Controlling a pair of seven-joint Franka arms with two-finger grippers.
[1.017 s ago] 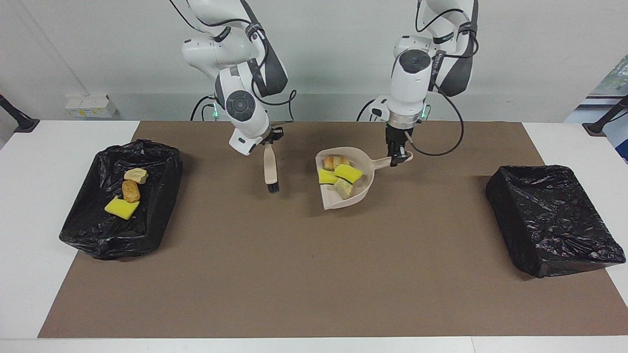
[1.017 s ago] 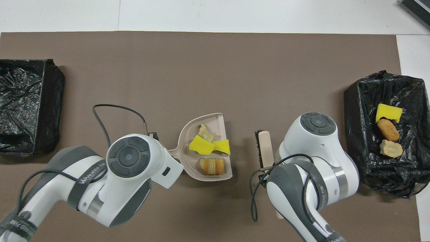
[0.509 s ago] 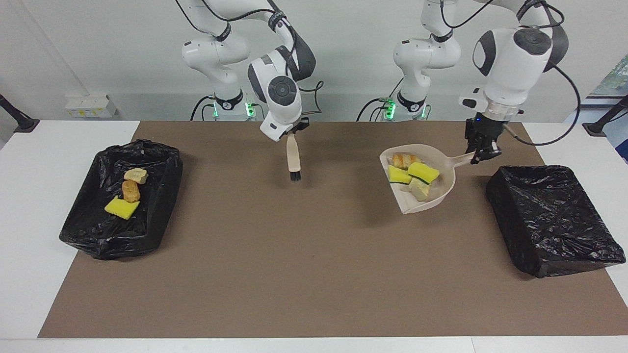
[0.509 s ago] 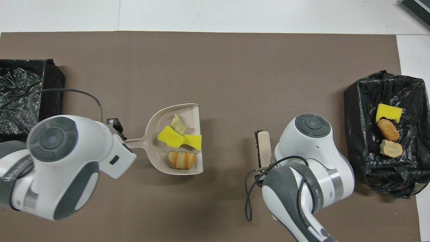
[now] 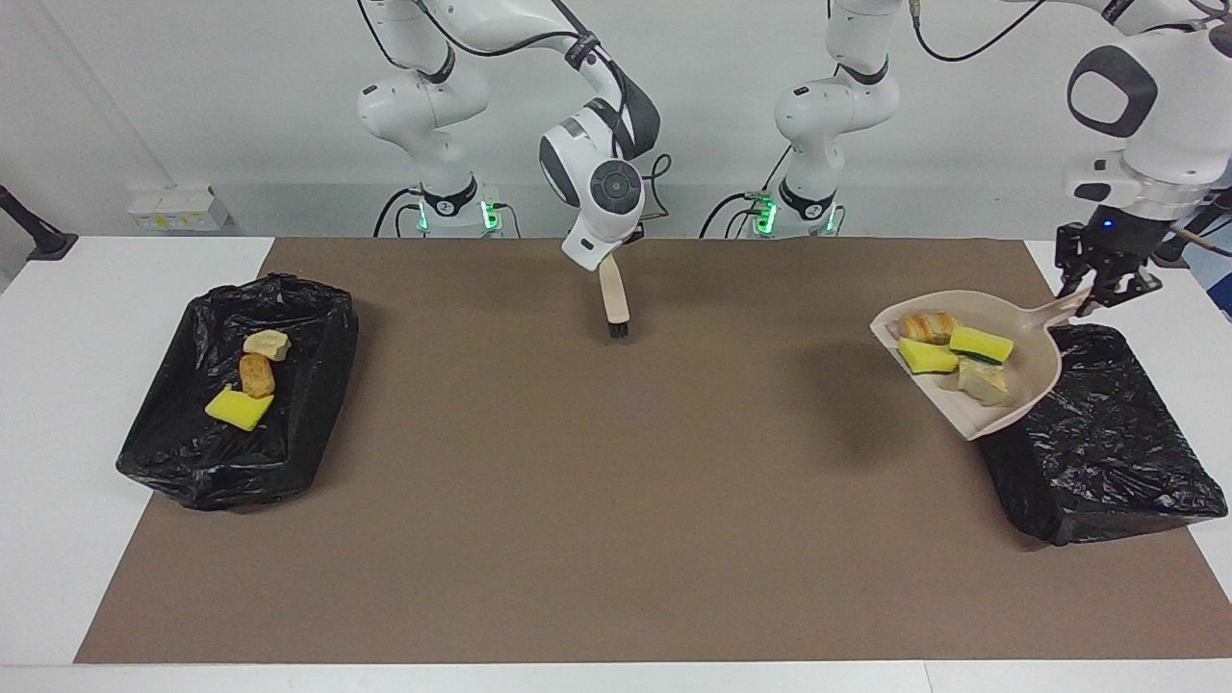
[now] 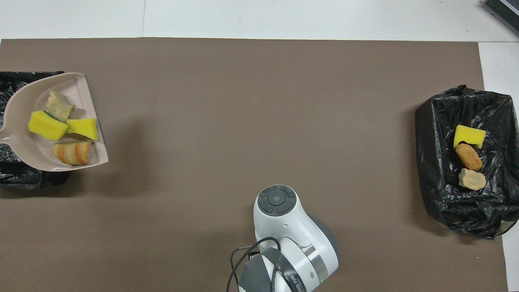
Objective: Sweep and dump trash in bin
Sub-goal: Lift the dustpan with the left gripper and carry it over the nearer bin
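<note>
My left gripper point(image 5: 1095, 287) is shut on the handle of the beige dustpan point(image 5: 1035, 358) point(image 6: 28, 148) and holds it in the air. The pan hangs over the edge of the black-lined bin point(image 5: 1107, 452) point(image 6: 16, 178) at the left arm's end. In the pan lies trash: several scraps, among them a yellow sponge chunk point(image 5: 980, 344) point(image 6: 46, 125) and a striped bread lump point(image 5: 927, 327) point(image 6: 72, 152). My right gripper point(image 5: 606, 265) is shut on the beige hand brush point(image 5: 613, 303), bristles down, over the mat close to the robots. The overhead view hides the brush under the arm.
A second black-lined bin point(image 5: 318, 385) point(image 6: 438, 182) at the right arm's end holds three scraps, one of them yellow point(image 5: 241, 407) point(image 6: 469, 136). A brown mat point(image 5: 577, 500) covers the table between the two bins.
The left arm has carried the loaded dustpan from mid-table out to the bin at its own end. The right arm has drawn the brush toward the table's middle and closer to the robots.
</note>
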